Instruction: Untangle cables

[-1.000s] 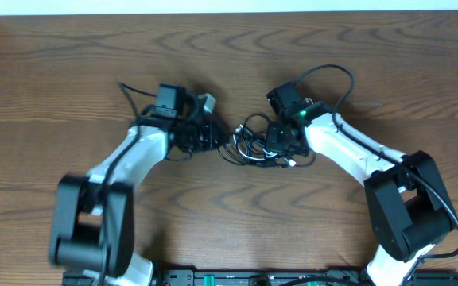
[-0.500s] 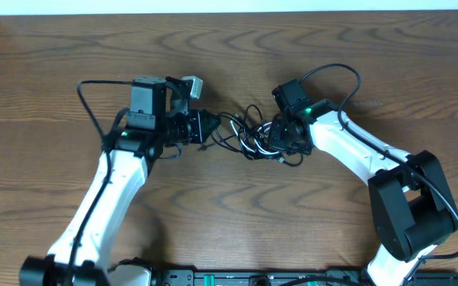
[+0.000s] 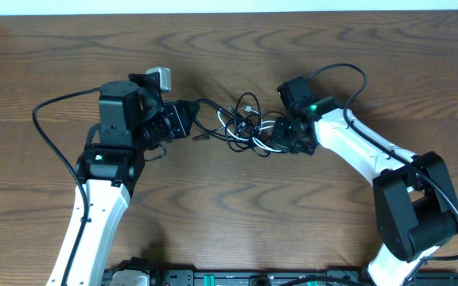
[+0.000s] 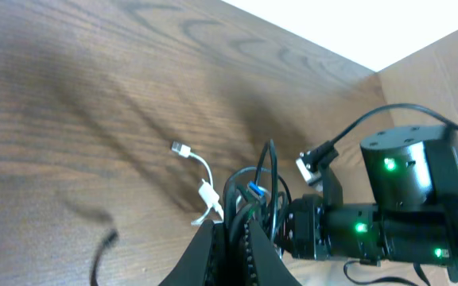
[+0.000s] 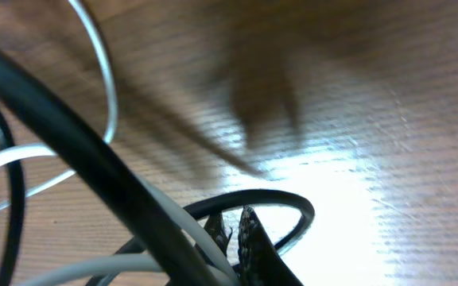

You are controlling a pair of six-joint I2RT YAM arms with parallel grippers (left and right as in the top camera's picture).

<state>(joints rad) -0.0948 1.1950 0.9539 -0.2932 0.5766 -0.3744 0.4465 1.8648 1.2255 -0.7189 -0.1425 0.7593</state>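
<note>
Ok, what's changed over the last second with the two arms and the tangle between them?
The left gripper has pulled back to the robot's left, drawing the cables out into a wider, looser spread between the arms. The right gripper has barely shifted. Both grippers stay shut on the cables, and nothing was let go.

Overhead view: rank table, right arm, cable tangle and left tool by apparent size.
1. table
2. right arm
3. cable tangle, judged by the spread of its loose loops
4. left tool, clearly smallest
</note>
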